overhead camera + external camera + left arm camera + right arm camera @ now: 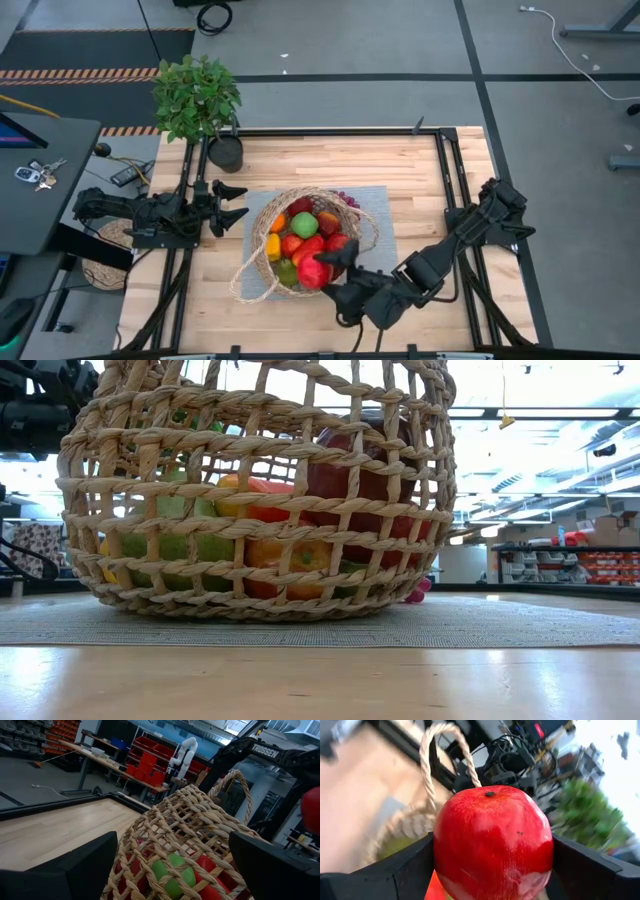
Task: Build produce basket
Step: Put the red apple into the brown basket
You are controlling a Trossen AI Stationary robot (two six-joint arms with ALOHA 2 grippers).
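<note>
The tan wicker basket (310,245) stands on a grey mat (378,205) at mid-table, its looping handle (250,275) toward the near left. It is filled with produce (300,235): red, green, orange and yellow pieces, which also show through its weave (260,490). My right gripper (330,268) is shut on a red apple (492,840) over the basket's near rim. My left gripper (240,201) stands open at the basket's left, nothing between its fingers. My right gripper pinches the red apple by two opposite sides (440,855) between its two fingers (405,870). The fingers come nearly level from the table's near right. The apple is lifted clear above the basket's near rim, its dark end spot (490,794) up.
A leafy potted plant (198,98) in a black pot (226,152) stands at the table's far left corner. Something purple (346,198) lies by the basket's far right rim. Black frame rails (450,170) run along the table's edges. Bare wood lies near and right of the mat.
</note>
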